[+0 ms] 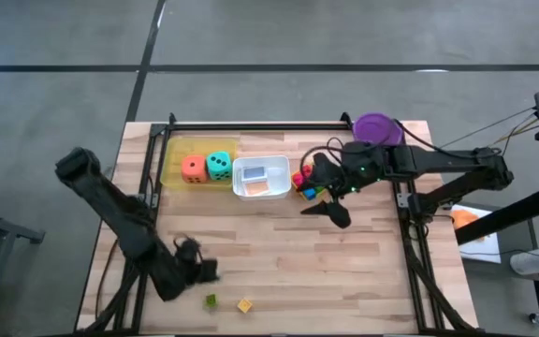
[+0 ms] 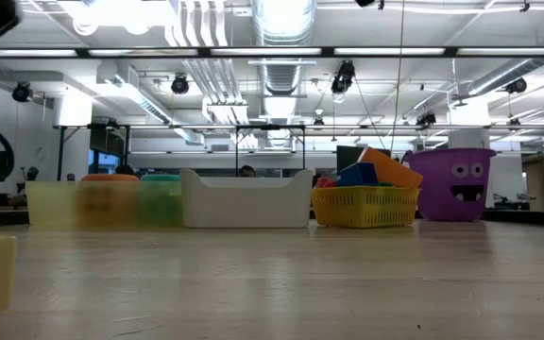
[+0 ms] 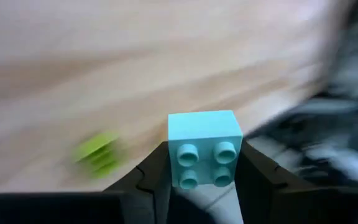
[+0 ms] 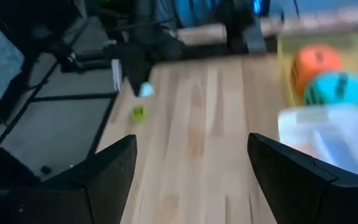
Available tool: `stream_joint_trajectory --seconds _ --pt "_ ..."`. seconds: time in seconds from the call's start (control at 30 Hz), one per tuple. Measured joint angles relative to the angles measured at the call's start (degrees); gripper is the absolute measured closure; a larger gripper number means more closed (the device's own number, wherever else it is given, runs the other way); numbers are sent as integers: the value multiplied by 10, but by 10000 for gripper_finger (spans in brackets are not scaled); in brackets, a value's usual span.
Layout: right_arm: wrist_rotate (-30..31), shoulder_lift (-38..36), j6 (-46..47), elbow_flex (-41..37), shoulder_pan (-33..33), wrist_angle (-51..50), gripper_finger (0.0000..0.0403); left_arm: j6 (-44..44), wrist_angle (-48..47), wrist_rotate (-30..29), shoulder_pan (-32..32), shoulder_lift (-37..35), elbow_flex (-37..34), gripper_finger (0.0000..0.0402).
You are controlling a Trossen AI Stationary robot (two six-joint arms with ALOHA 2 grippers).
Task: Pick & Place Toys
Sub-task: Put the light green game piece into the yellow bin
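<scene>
Item: small pale-blue studded plastic block [image 3: 204, 149], clamped between my left hand's [image 1: 204, 271] fingers, lifted above the wooden surface [image 1: 279, 253] at its near left. Trays lie far across. My right hand [image 1: 330, 208], spread wide and empty, hovers nearer them.

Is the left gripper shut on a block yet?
Yes. The left gripper is shut on a light blue block, pinched between its two fingers.

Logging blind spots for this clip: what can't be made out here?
- High view: the left pincer hides its own light blue block.
- Low view: only a blurred bit of the left arm shows.
- Left wrist view: green block is motion-blurred.
- High view: items in the white tray are too small to identify.
</scene>
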Motion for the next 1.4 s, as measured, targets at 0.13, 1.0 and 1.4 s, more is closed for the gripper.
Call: stream_joint_trajectory --seconds 0.13,1.0,1.4 --pt "25 0 -29 2 27 83 100 58 4 -167 33 -88 -3 277" --pt "178 146 -156 160 76 120 100 579 471 70 334 -140 0 277" --pt "183 206 -180 237 75 103 100 592 499 94 340 -137 0 277"
